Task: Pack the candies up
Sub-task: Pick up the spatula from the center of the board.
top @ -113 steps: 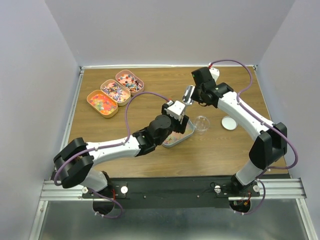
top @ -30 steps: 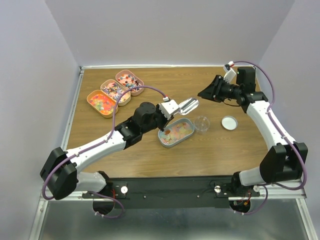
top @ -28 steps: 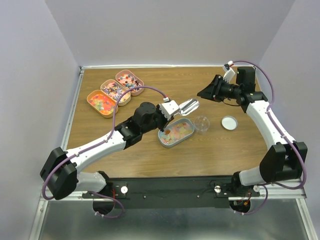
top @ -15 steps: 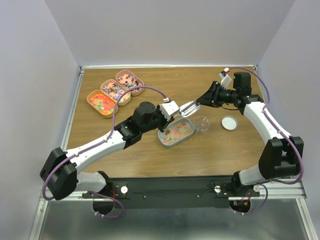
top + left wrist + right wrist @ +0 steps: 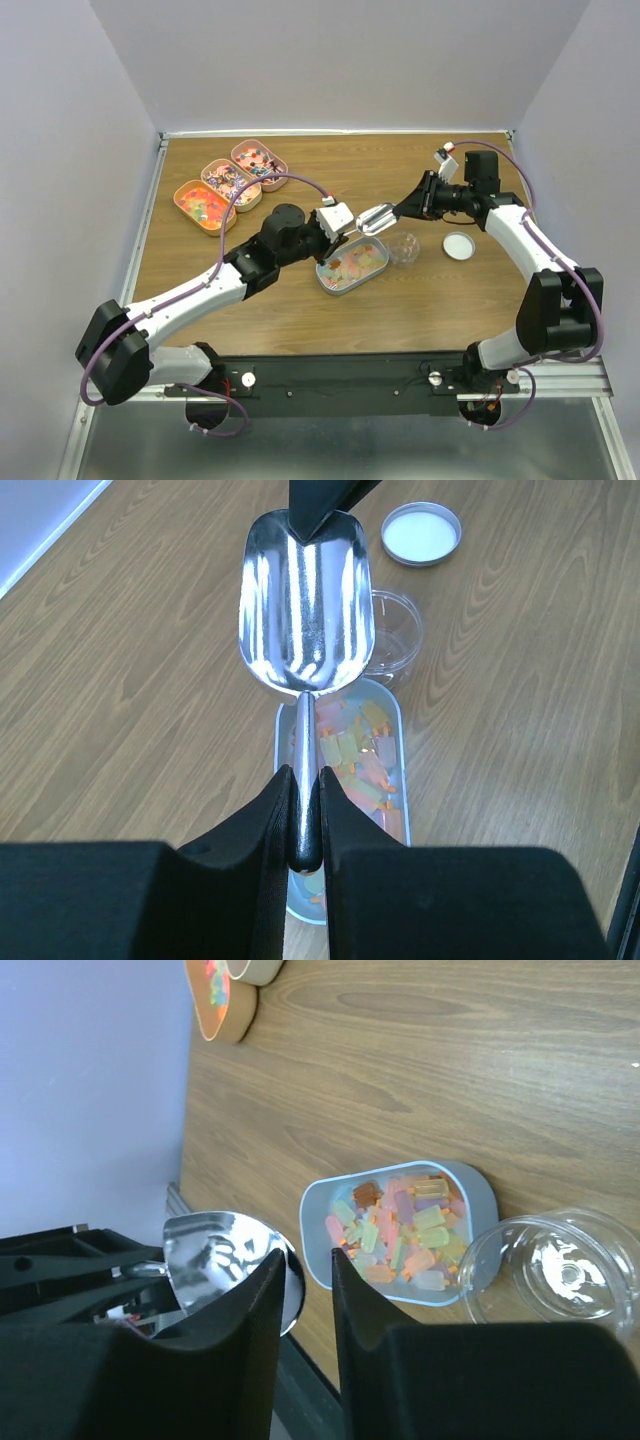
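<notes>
Overhead, the left gripper (image 5: 343, 222) extends from 7 o'clock to the middle of the table (image 5: 300, 325), its jaws clamped tight on the handle of the scoop (image 5: 305, 610). The scoop's bowl points toward 2 o'clock and hangs above the spot where the tin (image 5: 313, 1228) meets the cup (image 5: 402, 248).

The candies (image 5: 400, 1225) are small orange, yellow, pink and pastel pieces. They lie heaped inside the tin at the table's centre, which has its long axis running from 8 to 2 o'clock. The cup is clear and upright, just beside the tin's 2 o'clock end. The lid (image 5: 458, 245) lies flat at 3 o'clock of the cup, apart from it.

The right gripper (image 5: 305, 1260) comes in from 2 o'clock, with its fingers close together astride the scoop's front lip. They only flank the metal and do not yet pinch it.

Three far tins (image 5: 206, 170) sit side by side at the table's 10 o'clock corner, filled with more coloured sweets.
</notes>
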`<state>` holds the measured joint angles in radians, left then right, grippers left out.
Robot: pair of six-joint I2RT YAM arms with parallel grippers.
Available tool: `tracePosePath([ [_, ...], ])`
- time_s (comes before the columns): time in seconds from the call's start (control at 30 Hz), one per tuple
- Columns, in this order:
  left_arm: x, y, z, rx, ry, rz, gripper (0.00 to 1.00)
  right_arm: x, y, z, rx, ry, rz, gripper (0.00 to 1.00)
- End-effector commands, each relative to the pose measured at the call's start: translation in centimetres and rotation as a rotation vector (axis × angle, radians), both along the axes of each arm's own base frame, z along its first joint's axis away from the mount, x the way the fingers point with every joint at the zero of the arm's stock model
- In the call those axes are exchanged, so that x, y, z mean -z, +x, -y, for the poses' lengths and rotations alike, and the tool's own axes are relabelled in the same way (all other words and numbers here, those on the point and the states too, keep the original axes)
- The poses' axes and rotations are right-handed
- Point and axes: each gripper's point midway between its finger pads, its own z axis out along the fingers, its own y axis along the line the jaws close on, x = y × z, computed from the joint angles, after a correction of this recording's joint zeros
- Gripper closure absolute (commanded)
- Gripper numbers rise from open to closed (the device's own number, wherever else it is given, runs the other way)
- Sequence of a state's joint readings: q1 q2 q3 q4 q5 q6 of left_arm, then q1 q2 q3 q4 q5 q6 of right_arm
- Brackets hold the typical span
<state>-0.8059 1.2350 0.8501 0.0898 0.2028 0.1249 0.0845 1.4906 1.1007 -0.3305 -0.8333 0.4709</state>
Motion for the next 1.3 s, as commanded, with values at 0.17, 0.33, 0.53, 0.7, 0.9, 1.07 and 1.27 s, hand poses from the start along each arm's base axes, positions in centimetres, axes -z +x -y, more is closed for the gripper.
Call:
tracePosePath([
  [0.17, -1.7, -0.8, 0.7, 0.071, -0.073, 0.047, 1.00, -1.2, -1.0, -1.4, -0.122, 0.126, 0.005, 0.76],
  [0.33, -2.3, -0.8, 0.7, 0.078, -0.092, 0.060, 1.00, -1.0, -1.5, -1.7, -0.152, 0.155, -0.022, 0.77],
  [0.53, -2.2, -0.7, 0.7, 0.081, -0.093, 0.058, 1.00, -0.7, -1.6, -1.8, -0.163, 0.166, -0.040, 0.99],
  [0.7, -2.5, -0.8, 0.4, 0.080, -0.097, 0.077, 0.83, -0.7, -1.5, -1.7, -0.156, 0.166, -0.040, 0.99],
  [0.9, -3.0, -1.2, 0.5, 0.101, -0.135, 0.089, 0.47, -0.7, -1.7, -1.6, -0.156, 0.185, -0.056, 0.99],
  [1.07, -3.4, -1.4, 0.7, 0.131, -0.179, 0.115, 0.30, -1.2, -1.7, -1.5, -0.150, 0.222, -0.079, 0.99],
  [1.27, -4.5, -2.1, -0.1, 0.185, -0.241, 0.184, 0.31, -1.3, -1.8, -1.1, -0.154, 0.258, -0.109, 0.99],
])
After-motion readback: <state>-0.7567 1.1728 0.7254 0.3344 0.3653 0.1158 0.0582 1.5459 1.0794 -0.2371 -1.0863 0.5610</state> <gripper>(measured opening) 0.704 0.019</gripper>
